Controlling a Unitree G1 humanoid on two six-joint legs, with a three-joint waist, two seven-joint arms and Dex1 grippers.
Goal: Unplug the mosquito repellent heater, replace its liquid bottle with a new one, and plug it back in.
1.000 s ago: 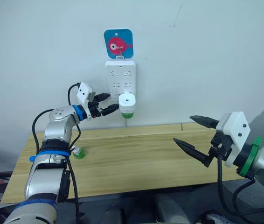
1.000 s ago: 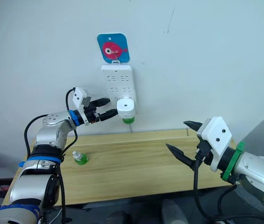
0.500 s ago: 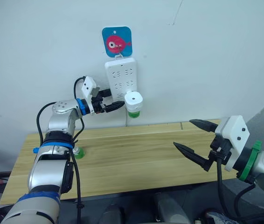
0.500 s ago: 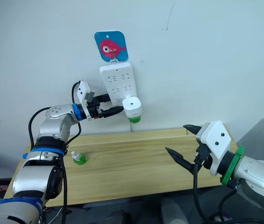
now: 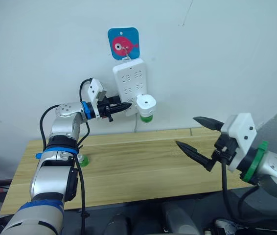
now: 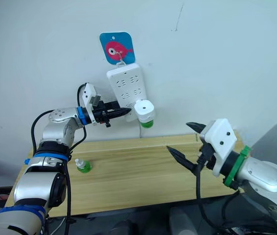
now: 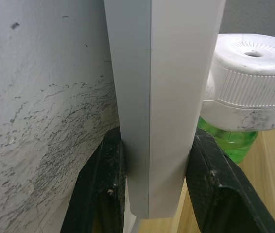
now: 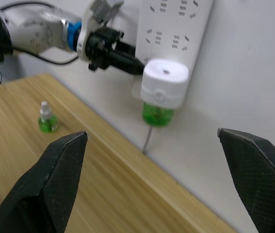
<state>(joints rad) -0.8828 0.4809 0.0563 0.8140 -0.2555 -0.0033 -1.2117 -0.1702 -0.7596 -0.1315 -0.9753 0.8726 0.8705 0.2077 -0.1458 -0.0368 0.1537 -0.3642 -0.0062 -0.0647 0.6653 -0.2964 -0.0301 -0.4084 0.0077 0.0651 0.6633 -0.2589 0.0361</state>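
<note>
At the wall, my left tool (image 5: 122, 105) is closed on the lower edge of the power strip (image 5: 133, 83), one black finger (image 7: 101, 189) on each side of its white body, as the left wrist view shows. That pins the strip so it cannot swing on its hook when the heater comes out. The heater (image 5: 146, 104) sits plugged in at the strip's lower corner, at about 3 o'clock from my left tool and just beside it, with its green bottle (image 5: 147, 118) hanging below. My right tool (image 5: 197, 138) hangs wide open over the surface (image 5: 143, 166), well apart from the heater and down at about 4 o'clock from it. To do this well, I judge the right tool should close on the heater's white body, not the bottle, and pull straight out from the strip. The spare bottle (image 6: 83, 165) stands on the surface near my left arm.
</note>
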